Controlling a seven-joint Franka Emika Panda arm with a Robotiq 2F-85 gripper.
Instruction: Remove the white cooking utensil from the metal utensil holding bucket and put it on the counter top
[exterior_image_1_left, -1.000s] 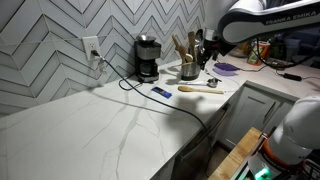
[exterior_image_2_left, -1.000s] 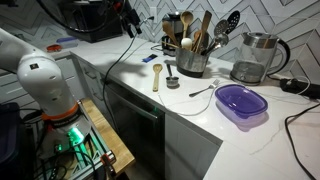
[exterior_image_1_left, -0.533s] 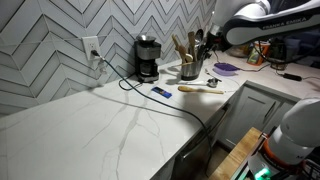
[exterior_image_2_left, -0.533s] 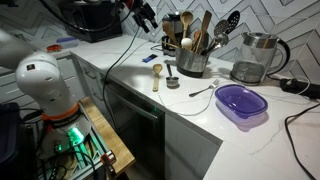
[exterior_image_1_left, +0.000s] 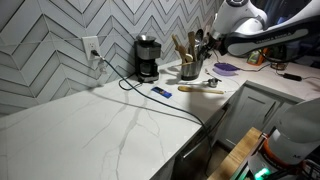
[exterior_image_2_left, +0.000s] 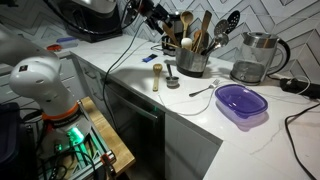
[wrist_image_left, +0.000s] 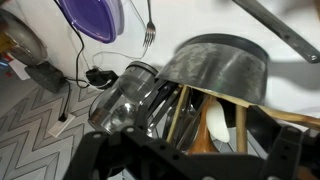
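Marble counter, herringbone tile behind: near the back edge, the round metal utensil bucket (exterior_image_2_left: 192, 63) holds the white spoon-headed cooking utensil (exterior_image_2_left: 186, 44), standing roughly upright. Robotiq gripper (exterior_image_2_left: 158, 14) hovers above and to one side, jaws apparently spread.

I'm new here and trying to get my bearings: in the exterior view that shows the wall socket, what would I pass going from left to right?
wall socket → coffee maker → metal utensil bucket → purple bowl
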